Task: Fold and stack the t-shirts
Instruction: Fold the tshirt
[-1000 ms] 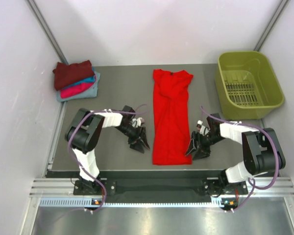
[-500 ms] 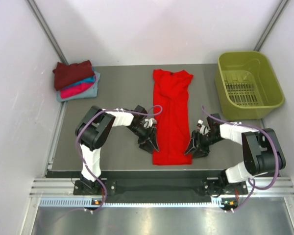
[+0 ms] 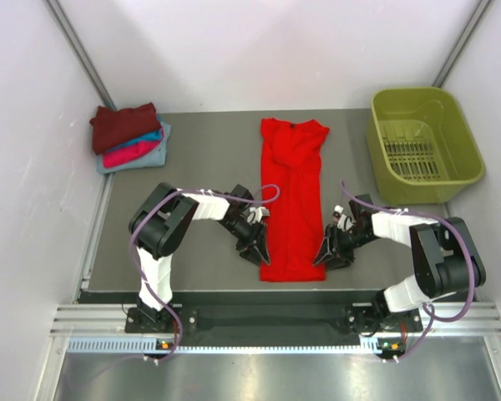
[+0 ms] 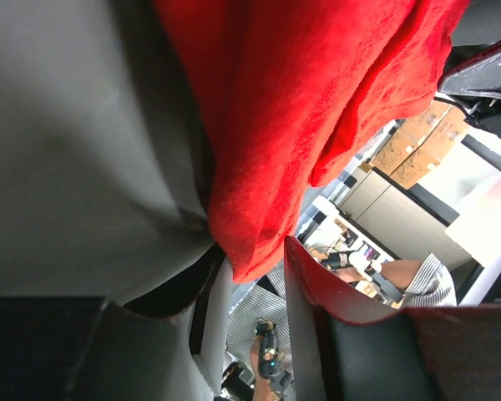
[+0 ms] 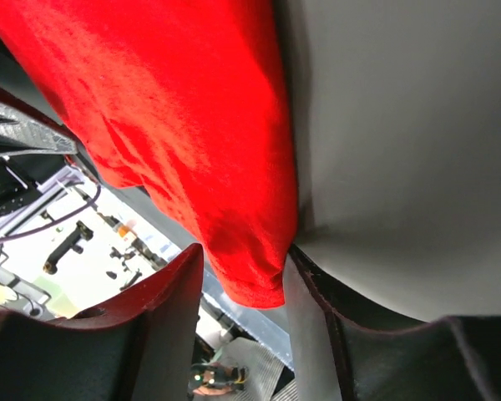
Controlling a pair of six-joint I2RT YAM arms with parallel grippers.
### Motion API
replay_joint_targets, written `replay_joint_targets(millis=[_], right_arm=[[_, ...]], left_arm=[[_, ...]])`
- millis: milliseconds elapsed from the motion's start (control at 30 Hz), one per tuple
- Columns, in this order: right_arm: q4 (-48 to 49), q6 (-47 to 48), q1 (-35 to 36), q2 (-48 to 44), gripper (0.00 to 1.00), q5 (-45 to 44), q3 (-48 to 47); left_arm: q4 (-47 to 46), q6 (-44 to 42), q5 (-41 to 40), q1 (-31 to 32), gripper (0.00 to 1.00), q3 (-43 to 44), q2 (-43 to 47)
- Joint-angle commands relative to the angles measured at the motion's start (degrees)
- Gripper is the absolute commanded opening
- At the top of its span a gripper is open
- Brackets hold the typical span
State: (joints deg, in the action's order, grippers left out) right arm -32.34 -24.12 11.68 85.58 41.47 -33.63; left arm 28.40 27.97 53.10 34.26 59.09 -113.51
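Red shirt point(image 3: 291, 200): I see one hem corner between the spread fingers of left claw point(image 3: 255, 253) and right claw point(image 3: 324, 256) alike.

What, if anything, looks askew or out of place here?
Nothing serious. The red t-shirt lies as a long strip, rumpled by a diagonal crease toward its collar end. The folded stack is fanned, with its lower layers poking out at the near side.

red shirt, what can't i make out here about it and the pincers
- Top external: fingertips of left pincer and right pincer too small and dark; contact with the red shirt unclear.
- Wrist views: its collar and sleeves cut off by the frame edges.
- Top external: lower shirts of the folded stack mostly covered by the maroon one.
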Motion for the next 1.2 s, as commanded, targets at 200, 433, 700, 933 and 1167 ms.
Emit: replay_joint_targets(millis=[200, 433, 700, 933, 1167], right_arm=[[2.4, -1.4, 3.0, 0.6, 0.38, 1.6, -0.4], [2.0, -1.5, 4.0, -1.1, 0.00, 1.2, -0.1], [-2.6, 3.4, 3.5, -7.0, 0.00, -0.2, -4.9], [-4.0, 5.4, 2.2, -7.8, 0.00, -1.1, -10.7], [-3.2, 6.4, -1.2, -3.0, 0.00, -2.0, -18.5]], left_arm=[[-1.0, 0.7, 0.7, 1.9, 0.25, 0.1, 0.6], [-0.8, 0.3, 1.1, 2.1, 0.00, 0.6, 1.5], [8.9, -9.1, -3.5, 1.1, 0.00, 11.0, 4.9], [15.4, -14.8, -9.0, -1.0, 0.00, 16.6, 7.7], [16.7, -16.7, -10.7, -6.7, 0.00, 23.4, 5.9]])
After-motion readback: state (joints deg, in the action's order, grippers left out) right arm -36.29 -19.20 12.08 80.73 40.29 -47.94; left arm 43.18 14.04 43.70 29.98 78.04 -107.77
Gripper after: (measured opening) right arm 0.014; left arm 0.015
